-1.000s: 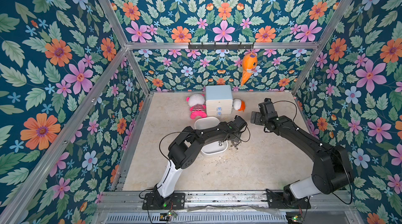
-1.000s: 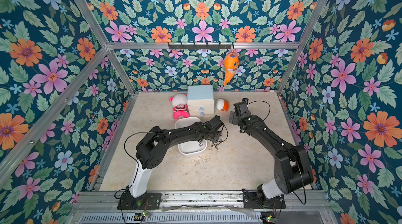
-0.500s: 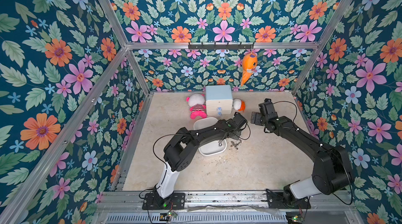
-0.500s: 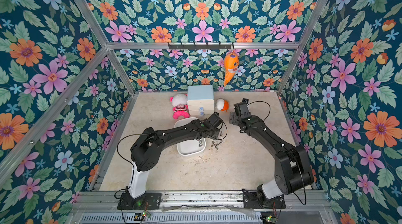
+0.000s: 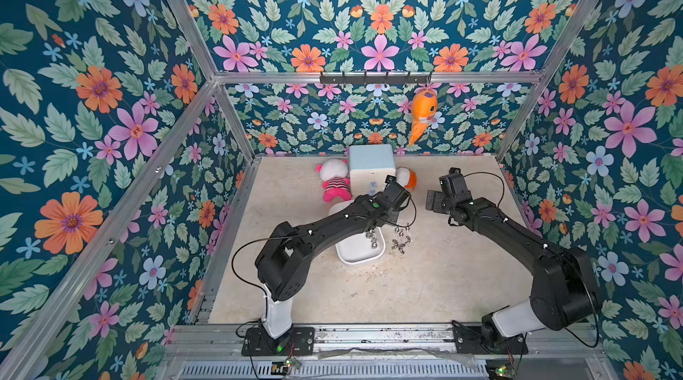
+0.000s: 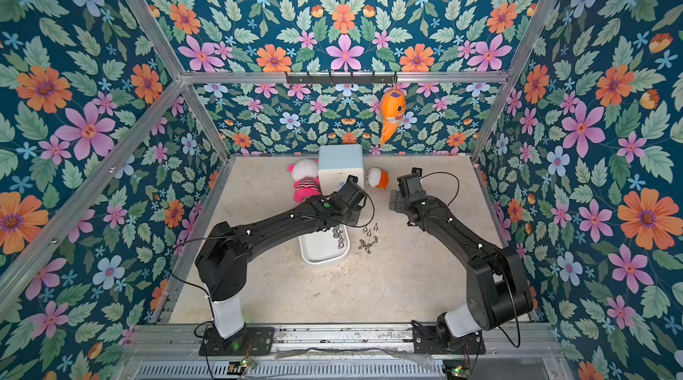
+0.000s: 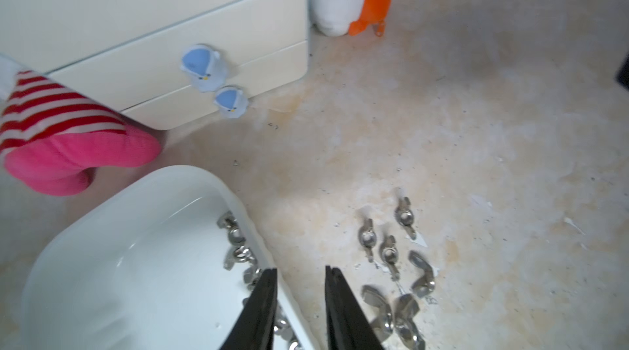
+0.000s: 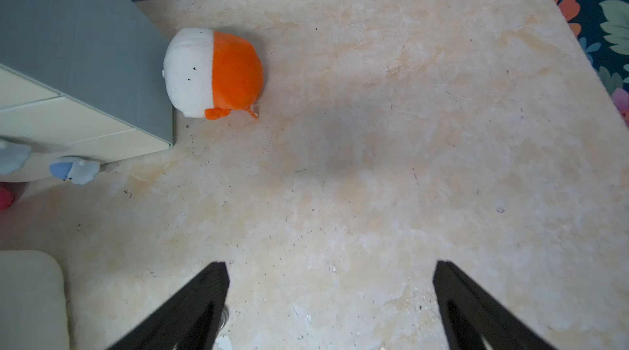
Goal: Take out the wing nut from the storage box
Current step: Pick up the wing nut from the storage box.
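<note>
The storage box [image 5: 358, 254] [image 6: 319, 253] is a shallow white tray in the middle of the table, partly under my left arm. Several metal wing nuts [image 7: 236, 236] lie along its inner wall in the left wrist view. Several more wing nuts [image 5: 401, 238] [image 6: 367, 238] [image 7: 388, 253] lie on the table just beside the box. My left gripper [image 7: 299, 271] hovers over the box's rim [image 7: 238, 202], jaws open by a narrow gap with nothing between them. One finger is over the box, the other over the table. My right gripper [image 8: 332, 266] [image 5: 430, 201] stands wide open and empty over bare table.
A small white drawer cabinet [image 5: 371, 164] [image 7: 170, 25] stands at the back. A pink striped plush [image 5: 334, 182] [image 7: 68, 151] lies left of it, an orange-and-white plush [image 5: 406, 178] [image 8: 212, 71] right of it. An orange fish toy [image 5: 423, 112] hangs from the back rail.
My left gripper's jaws have parted from nearly shut to a narrow gap, and the left arm's elbow has swung to the left. The right arm has not moved.
</note>
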Action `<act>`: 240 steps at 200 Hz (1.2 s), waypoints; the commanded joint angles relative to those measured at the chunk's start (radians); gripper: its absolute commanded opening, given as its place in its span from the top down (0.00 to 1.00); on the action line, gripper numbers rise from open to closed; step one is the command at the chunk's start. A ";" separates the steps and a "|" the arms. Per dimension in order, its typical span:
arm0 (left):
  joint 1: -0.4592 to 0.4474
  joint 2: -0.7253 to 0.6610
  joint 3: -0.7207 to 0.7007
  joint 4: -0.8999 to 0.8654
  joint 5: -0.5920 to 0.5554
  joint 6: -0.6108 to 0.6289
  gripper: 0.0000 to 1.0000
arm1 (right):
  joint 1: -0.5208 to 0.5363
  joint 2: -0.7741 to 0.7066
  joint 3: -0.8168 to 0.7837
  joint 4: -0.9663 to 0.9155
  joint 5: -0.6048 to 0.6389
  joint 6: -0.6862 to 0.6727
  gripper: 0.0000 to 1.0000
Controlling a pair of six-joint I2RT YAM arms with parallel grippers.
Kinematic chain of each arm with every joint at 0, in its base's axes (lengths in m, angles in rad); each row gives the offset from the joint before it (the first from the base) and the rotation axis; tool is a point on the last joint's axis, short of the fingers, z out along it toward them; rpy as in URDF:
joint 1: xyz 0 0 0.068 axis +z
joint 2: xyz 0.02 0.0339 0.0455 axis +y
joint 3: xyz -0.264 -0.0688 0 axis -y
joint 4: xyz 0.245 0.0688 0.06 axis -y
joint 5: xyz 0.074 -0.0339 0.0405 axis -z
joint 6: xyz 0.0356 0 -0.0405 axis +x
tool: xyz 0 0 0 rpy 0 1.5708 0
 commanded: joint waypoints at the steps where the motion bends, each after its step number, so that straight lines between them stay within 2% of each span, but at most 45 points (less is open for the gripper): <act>1: 0.027 -0.035 -0.036 -0.010 -0.037 -0.004 0.70 | 0.002 -0.003 -0.002 0.005 -0.003 0.008 0.01; 96: 0.120 -0.090 -0.183 0.064 -0.021 -0.043 0.70 | 0.001 0.001 0.006 0.000 -0.007 0.008 0.01; 240: 0.154 0.070 -0.164 0.169 0.035 -0.083 0.71 | 0.002 0.021 0.027 -0.001 -0.012 0.000 0.01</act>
